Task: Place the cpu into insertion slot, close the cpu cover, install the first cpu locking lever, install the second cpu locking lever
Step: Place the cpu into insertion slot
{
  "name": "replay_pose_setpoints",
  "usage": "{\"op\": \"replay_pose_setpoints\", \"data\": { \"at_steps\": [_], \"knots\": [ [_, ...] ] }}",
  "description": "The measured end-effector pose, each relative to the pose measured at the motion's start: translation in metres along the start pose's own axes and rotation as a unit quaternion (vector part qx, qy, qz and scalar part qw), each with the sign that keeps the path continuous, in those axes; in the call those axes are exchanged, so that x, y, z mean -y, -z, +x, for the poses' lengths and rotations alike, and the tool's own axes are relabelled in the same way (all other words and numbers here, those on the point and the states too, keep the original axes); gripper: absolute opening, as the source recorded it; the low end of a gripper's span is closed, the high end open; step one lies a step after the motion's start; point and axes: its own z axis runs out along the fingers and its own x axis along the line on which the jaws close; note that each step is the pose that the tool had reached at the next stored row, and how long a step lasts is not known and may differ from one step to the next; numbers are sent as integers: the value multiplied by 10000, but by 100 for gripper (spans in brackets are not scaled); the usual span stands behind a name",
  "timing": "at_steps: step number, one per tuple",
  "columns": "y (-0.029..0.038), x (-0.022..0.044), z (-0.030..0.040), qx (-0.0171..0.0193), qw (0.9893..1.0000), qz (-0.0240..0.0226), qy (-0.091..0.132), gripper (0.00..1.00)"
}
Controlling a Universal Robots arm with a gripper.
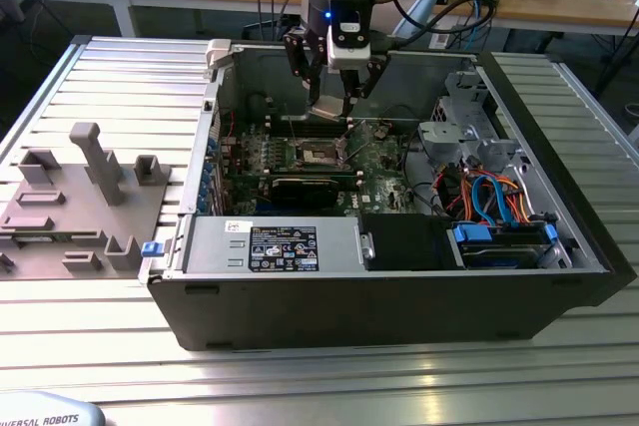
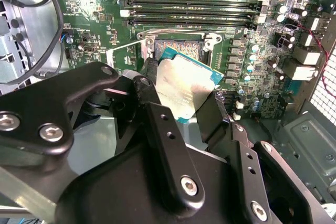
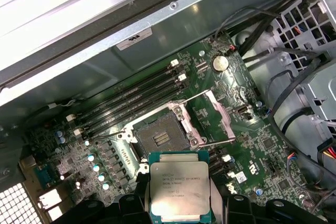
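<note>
The cpu (image 1: pixel 327 110) is hanging in the gripper (image 1: pixel 332 99) over the insertion slot (image 1: pixel 315 154) near the computer case's (image 1: pixel 399 286) back wall, seemingly clear of the board. In the second wrist view, the fingers (image 2: pixel 210 116) are clamping its opposite edges. In the first wrist view, the slot is lying bare, with the cpu cover (image 3: pixel 229 127) standing open.

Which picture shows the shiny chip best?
The first wrist view: the chip faces the camera, flat metal top plain to see. The second wrist view shows it tilted and glary; the exterior view shows it far off.
</note>
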Motion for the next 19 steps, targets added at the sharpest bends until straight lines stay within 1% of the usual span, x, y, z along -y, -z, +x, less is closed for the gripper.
{"op": "replay_pose_setpoints", "data": {
  "at_steps": [19],
  "knots": [
    [-4, 0, 0, 4, 10000, 6, -44, 54]
  ]
}}
